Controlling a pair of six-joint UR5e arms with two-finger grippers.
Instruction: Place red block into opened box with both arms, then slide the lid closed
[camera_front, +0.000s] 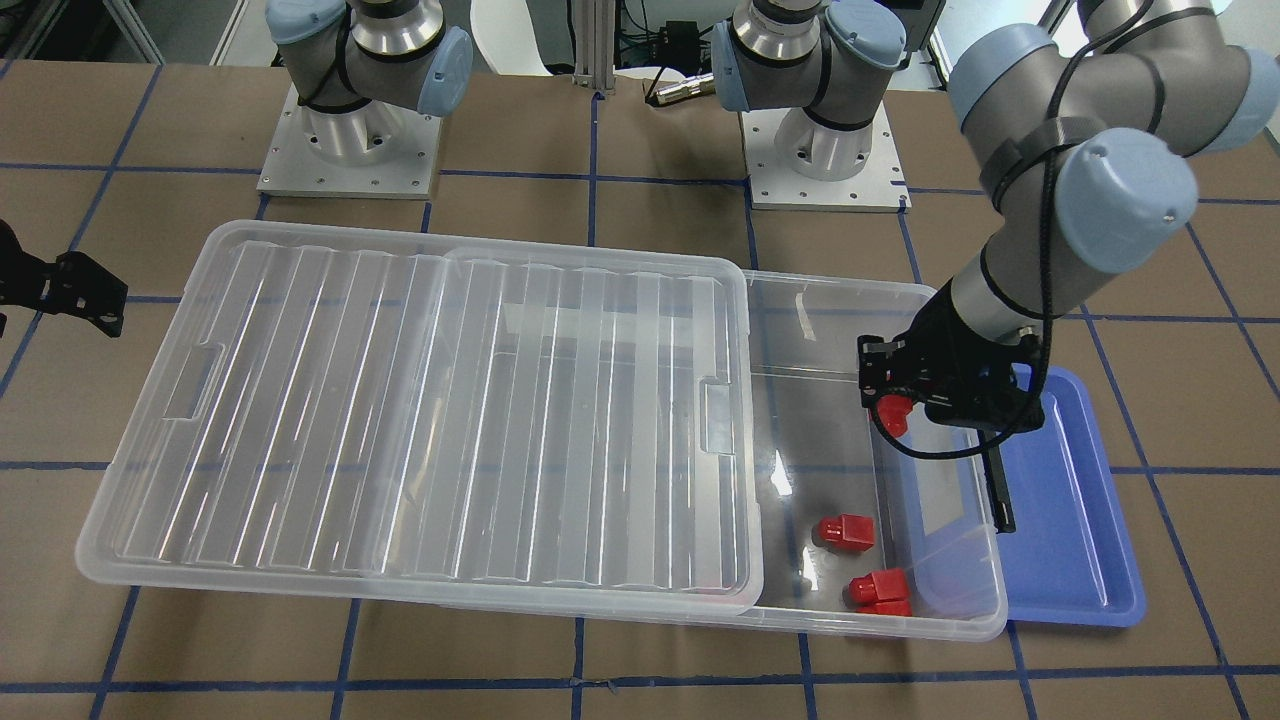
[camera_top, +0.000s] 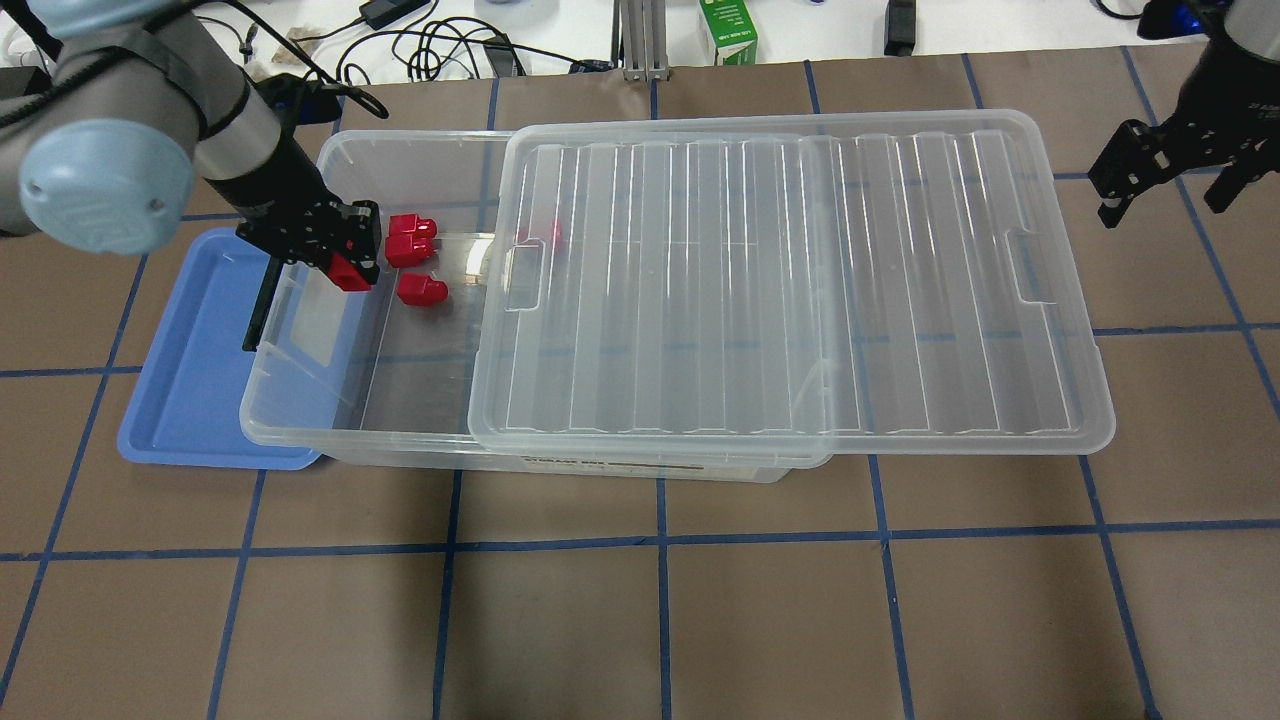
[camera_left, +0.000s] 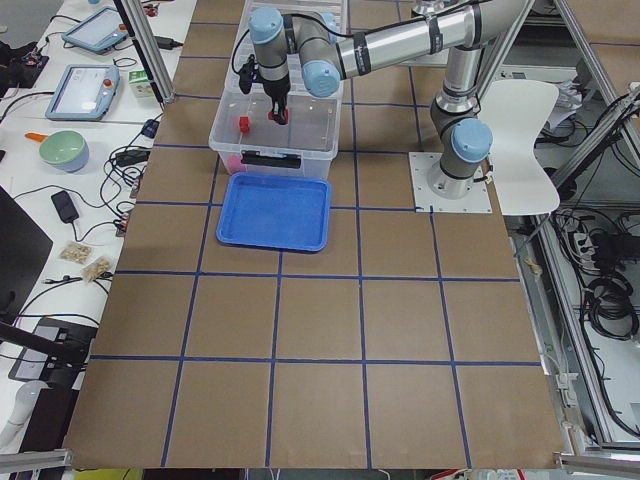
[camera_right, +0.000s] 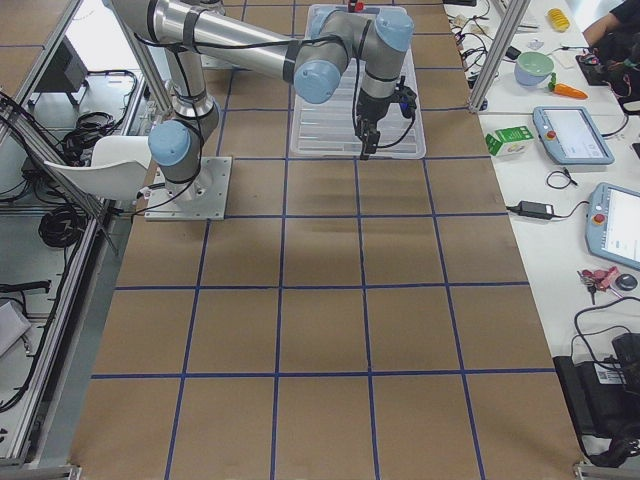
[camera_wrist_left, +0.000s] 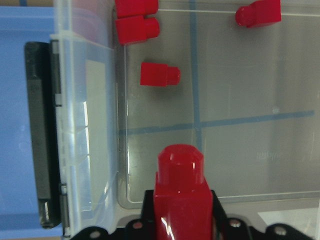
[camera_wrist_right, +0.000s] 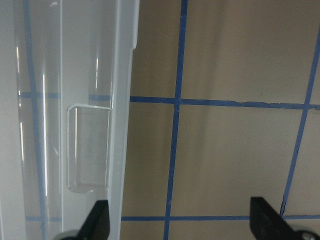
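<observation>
Left gripper (camera_top: 345, 268) clamped on the red block (camera_wrist_left: 180, 192), stub forward, held over the uncovered end of the box (camera_top: 400, 455) just inside its latch wall, other red blocks (camera_wrist_left: 160, 75) on the floor beyond; lid (camera_top: 790, 290) covers the remainder, overhanging the far end; right gripper (camera_wrist_right: 180, 222) spread wide at that overhang.

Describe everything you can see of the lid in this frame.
The lid is a large, flat sheet of translucent plastic with parallel ribs, a raised rim with rounded corners, and a rectangular handle notch at each short end. It lies flat on the box, slid partway off: the box's end by the blue tray is uncovered, and the lid overhangs the opposite end. The right gripper hangs open beyond that overhanging end, apparently not touching it.
</observation>
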